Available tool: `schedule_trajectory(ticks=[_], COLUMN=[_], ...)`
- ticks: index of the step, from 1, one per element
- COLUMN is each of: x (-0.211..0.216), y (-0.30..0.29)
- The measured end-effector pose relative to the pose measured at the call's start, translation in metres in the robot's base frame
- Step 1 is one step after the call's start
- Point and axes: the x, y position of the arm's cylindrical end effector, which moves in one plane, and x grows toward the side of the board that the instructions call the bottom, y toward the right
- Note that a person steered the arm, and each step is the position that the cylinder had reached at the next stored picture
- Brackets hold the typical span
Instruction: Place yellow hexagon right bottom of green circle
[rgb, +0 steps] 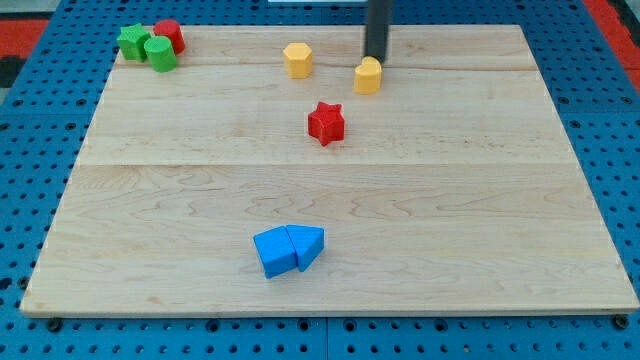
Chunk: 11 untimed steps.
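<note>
The yellow hexagon (298, 59) sits near the view's top, centre-left. The green circle (160, 53) is at the top left corner, touching a green star (131, 41) and a red circle (169, 34). My tip (375, 60) is at the top centre, just above and touching the top of a second yellow block (368, 75), well right of the hexagon.
A red star (326, 122) lies below and between the two yellow blocks. Two blue blocks, a cube-like one (274, 252) and a wedge (307, 244), touch each other at the bottom centre. The wooden board (500, 200) ends on a blue pegboard.
</note>
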Motion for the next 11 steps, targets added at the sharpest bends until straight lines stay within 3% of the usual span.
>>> schedule_trajectory(ticks=[1, 3, 6, 8, 9, 11], x=[0.029, -0.031, -0.011, 0.026, 0.019, 0.051], y=[0.045, -0.098, -0.137, -0.151, -0.24, -0.279])
